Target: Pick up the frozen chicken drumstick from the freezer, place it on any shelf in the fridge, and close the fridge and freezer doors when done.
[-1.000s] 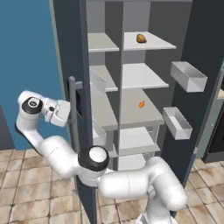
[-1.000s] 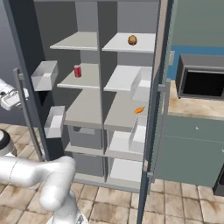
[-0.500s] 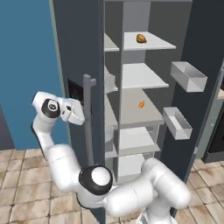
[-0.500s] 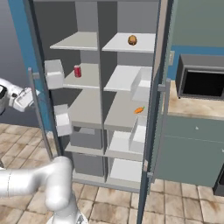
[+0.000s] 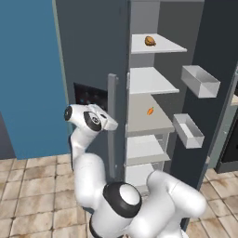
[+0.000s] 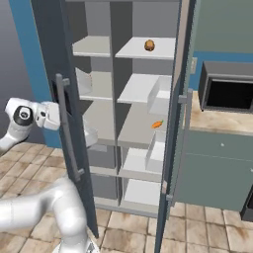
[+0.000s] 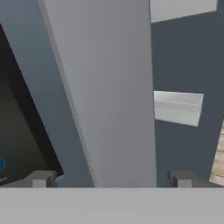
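Observation:
The frozen chicken drumstick (image 5: pixel 149 41) (image 6: pixel 149 45), a small golden-brown lump, lies on the top shelf (image 5: pixel 160 45) (image 6: pixel 136 49) of the plain-doored fridge column. The freezer door (image 5: pixel 93 60) (image 6: pixel 52 54), with its black blue-lit panel (image 5: pixel 88 95), stands partly swung in over the freezer column. My gripper (image 5: pixel 110 124) (image 6: pixel 59 116) (image 7: pixel 111 178) is open, its fingertips (image 7: pixel 41 178) straddling the door's pale vertical bar handle (image 7: pixel 109 87) (image 5: pixel 112 135) (image 6: pixel 67 133). The fridge door (image 5: pixel 214 69) (image 6: pixel 174 128) stands open on the right.
A bright orange carrot-like piece (image 5: pixel 150 111) (image 6: pixel 156 124) lies on a middle fridge shelf. Two pale bins (image 5: pixel 200 81) (image 5: pixel 188 131) hang on the open fridge door. A counter with a black microwave (image 6: pixel 228 93) stands to the right. The floor is tiled.
The freezer door has swung a long way towards its column, and my hand has travelled with it at the handle. The drumstick, carrot piece and fridge door have stayed put.

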Available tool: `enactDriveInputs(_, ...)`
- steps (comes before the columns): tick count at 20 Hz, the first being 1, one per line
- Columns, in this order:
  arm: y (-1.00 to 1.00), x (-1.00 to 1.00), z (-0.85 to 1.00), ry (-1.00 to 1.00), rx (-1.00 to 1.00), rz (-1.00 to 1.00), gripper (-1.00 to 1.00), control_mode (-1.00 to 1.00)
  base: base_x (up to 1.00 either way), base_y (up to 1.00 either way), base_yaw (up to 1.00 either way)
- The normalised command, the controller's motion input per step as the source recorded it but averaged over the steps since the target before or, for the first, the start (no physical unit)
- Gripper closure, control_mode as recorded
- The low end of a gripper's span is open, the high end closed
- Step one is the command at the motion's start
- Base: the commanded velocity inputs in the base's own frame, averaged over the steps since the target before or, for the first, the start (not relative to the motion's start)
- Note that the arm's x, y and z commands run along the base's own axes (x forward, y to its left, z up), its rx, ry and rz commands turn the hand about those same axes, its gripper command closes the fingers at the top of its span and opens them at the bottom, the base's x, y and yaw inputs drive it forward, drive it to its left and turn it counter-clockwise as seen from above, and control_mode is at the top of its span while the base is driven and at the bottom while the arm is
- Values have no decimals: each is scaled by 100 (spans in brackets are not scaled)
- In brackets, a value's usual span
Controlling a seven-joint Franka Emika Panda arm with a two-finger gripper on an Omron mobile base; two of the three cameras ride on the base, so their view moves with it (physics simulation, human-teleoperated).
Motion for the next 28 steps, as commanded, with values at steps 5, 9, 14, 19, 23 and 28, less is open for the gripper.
enactDriveInputs(5, -31, 34, 0, -5, 0, 19, -100, -100, 0, 0, 0)
enactDriveInputs(9, -15, 30, 0, 0, 0, 14, -100, -100, 0, 0, 0)
enactDriveInputs(14, -9, 32, 0, 0, 0, 11, -100, -100, 0, 0, 0)
enactDriveInputs(19, -5, 47, 0, 0, 0, 9, -100, -100, 0, 0, 0)
enactDriveInputs(23, -5, 57, 0, 0, 0, 9, -100, -100, 0, 0, 0)
enactDriveInputs(28, -4, 54, -1, -1, 0, 9, -100, -100, 0, 0, 0)
